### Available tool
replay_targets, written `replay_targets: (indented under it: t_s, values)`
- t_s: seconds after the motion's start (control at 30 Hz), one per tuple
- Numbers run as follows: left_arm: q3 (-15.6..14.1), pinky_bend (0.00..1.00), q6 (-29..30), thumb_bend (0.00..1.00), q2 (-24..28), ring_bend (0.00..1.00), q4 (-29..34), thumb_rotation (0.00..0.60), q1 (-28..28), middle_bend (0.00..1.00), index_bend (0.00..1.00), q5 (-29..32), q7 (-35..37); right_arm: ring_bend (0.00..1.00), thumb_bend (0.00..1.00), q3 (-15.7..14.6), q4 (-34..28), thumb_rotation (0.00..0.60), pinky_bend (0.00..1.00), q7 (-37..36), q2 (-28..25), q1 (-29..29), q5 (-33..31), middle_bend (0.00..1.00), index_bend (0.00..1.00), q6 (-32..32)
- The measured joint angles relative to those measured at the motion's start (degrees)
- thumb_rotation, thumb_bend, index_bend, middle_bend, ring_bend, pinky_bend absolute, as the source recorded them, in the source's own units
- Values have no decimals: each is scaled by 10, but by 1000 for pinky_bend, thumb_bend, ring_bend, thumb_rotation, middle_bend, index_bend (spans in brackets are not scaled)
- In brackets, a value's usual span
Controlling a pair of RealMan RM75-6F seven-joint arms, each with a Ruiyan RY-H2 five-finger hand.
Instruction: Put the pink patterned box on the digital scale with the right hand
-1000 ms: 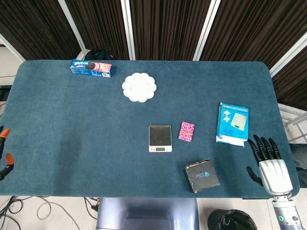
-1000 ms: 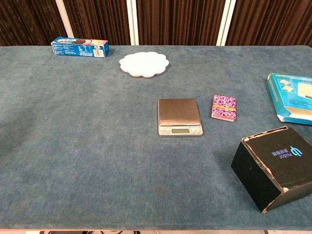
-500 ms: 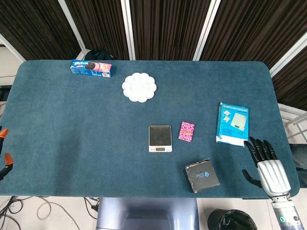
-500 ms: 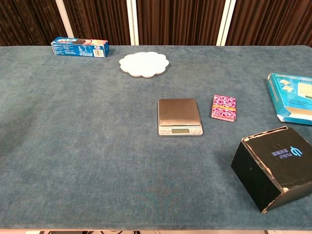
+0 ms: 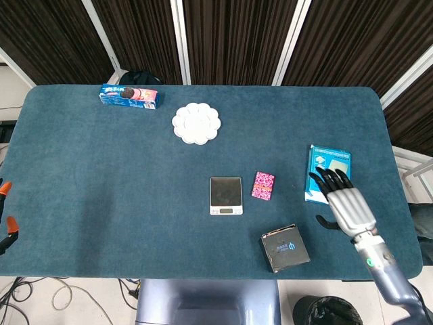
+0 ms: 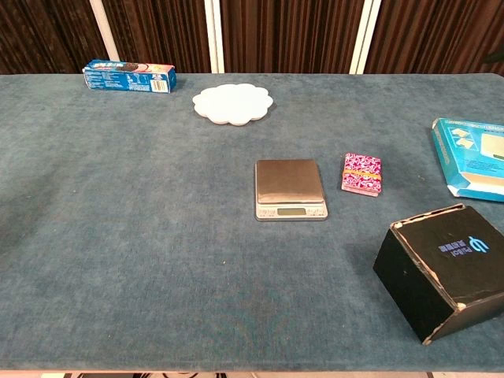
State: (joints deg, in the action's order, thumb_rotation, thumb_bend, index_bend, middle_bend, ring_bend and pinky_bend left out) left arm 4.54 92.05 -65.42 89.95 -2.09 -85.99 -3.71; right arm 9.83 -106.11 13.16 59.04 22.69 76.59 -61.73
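Observation:
The pink patterned box (image 5: 263,185) lies flat on the blue cloth, just right of the digital scale (image 5: 225,193) and apart from it. The chest view shows the same pair, the pink box (image 6: 361,174) beside the scale (image 6: 289,185), whose steel plate is bare. My right hand (image 5: 346,206) hovers at the right of the table, open with its fingers spread, its fingertips over the near edge of a light-blue carton. It is well right of the pink box and holds nothing. The chest view shows no hand. My left hand shows at the left edge of the head view.
A light-blue carton (image 5: 329,166) lies under the right hand's fingertips. A black box (image 5: 285,248) sits at the front, between the hand and the scale. A white flower-shaped plate (image 5: 196,123) and a blue cookie box (image 5: 128,96) lie at the back left. Dark orange-tipped parts (image 5: 5,223) poke in at the left edge.
My right hand has moved from the table's front right corner up and to the left, onto the near edge of the light-blue carton. The objects have not moved.

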Motion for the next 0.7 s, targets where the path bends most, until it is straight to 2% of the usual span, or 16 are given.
replay_targets:
  t_s: [0.13,0.37,0.53,0.7]
  values:
    - [0,0,0,664,0,0,0,600,0,0,49,0,1,0,330,21,-27,600,0,65,8,50,-102,0,0,47]
    - [1,0,-1,664,2,0,0,600,1,0,49,3,6,0,325,35,-39,600,0,172,52,155,-315,0,0,96]
    - [2,0,-5,664,3,0,1,600,1,0,50,8,6,0,309,36,-27,600,0,249,115,240,-456,0,0,90]
    - [3,0,-4,664,4,0,2,600,1,0,50,9,7,0,308,38,-2,600,0,300,181,303,-558,0,0,52]
